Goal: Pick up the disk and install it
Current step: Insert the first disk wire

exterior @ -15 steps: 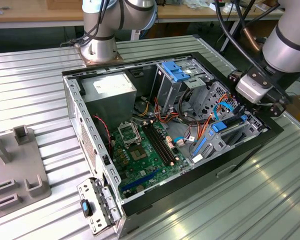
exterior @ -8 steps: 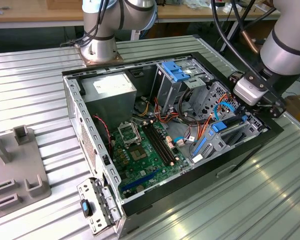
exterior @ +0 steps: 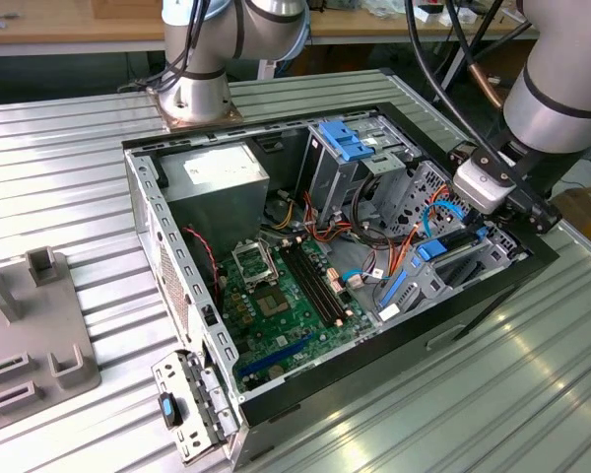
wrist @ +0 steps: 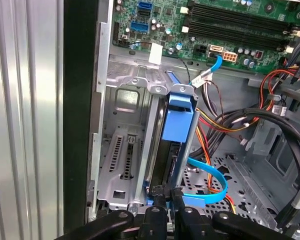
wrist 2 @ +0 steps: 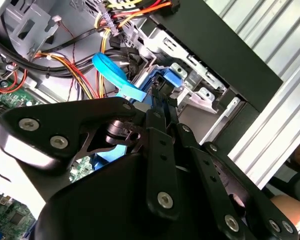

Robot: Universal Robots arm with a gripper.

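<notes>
While edge-on in slotted grey bay [wrist: 124, 155], blue-railed disk [wrist: 177, 124] between jaws.

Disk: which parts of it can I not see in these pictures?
- First wrist view: disk stands edge-on in the bay, so its flat sides are hidden.
- Second wrist view: gripper covers most of it.
- Exterior view: bay walls hide how deep it sits.

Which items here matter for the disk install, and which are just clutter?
Job: disk, on edge in the drive bay; tool gripping its end.
Lying about: power supply, motherboard, blue latch, grey fixture.
</notes>
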